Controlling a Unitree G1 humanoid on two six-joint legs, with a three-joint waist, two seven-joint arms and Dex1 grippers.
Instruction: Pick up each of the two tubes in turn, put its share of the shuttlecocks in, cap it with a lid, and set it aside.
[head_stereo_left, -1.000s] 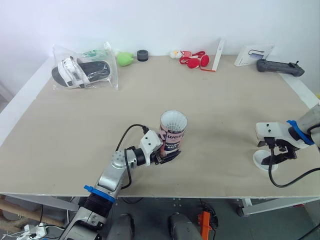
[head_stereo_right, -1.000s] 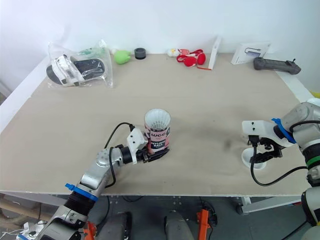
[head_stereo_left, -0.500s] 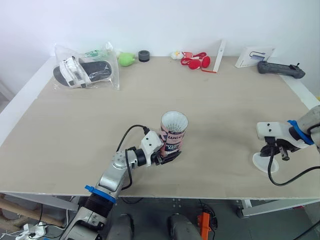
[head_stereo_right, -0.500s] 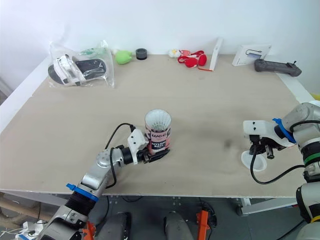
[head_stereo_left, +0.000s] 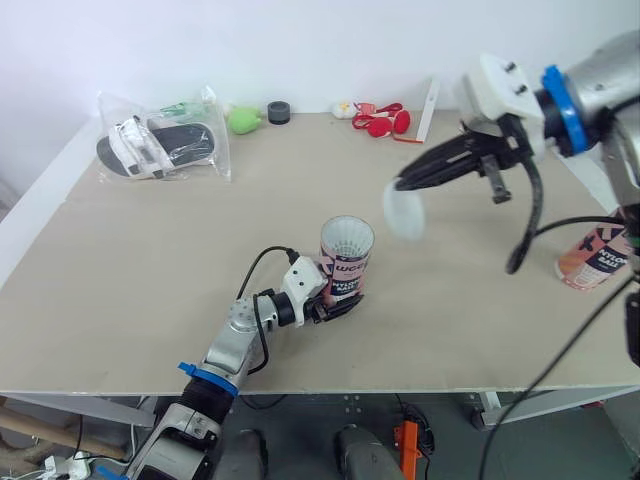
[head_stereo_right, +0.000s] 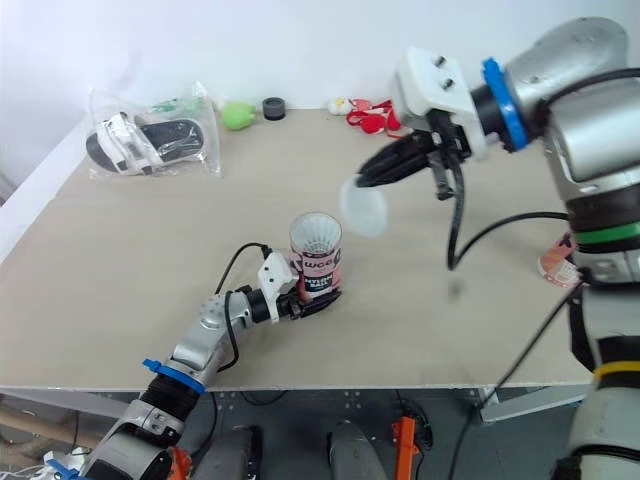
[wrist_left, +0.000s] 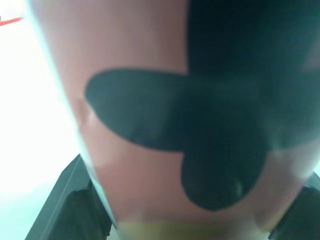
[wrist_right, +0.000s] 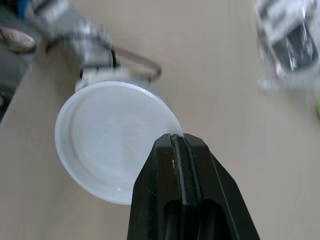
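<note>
Tube (head_stereo_left: 346, 262) stands upright mid-table, with your left gripper (head_stereo_left: 335, 308) clamped on its base. Your left wrist view sits hard against its pink wall. Farther off, your right gripper (head_stereo_left: 402, 184) hangs above the table. Its wrist view shows you the fingers pinching the rim of the white lid (wrist_right: 107, 140), up and right of the tube.

Tube (head_stereo_left: 346, 258) upright mid-table (head_stereo_left: 180, 240), left gripper (head_stereo_left: 340, 306) clamped at its base on the near side, lid (head_stereo_left: 404, 214) up in the air to its right, pinched by the right gripper (head_stereo_left: 400, 185), second tube (head_stereo_left: 592, 256) at the right edge, bagged sandals (head_stereo_left: 165, 143) in the far left corner.
</note>
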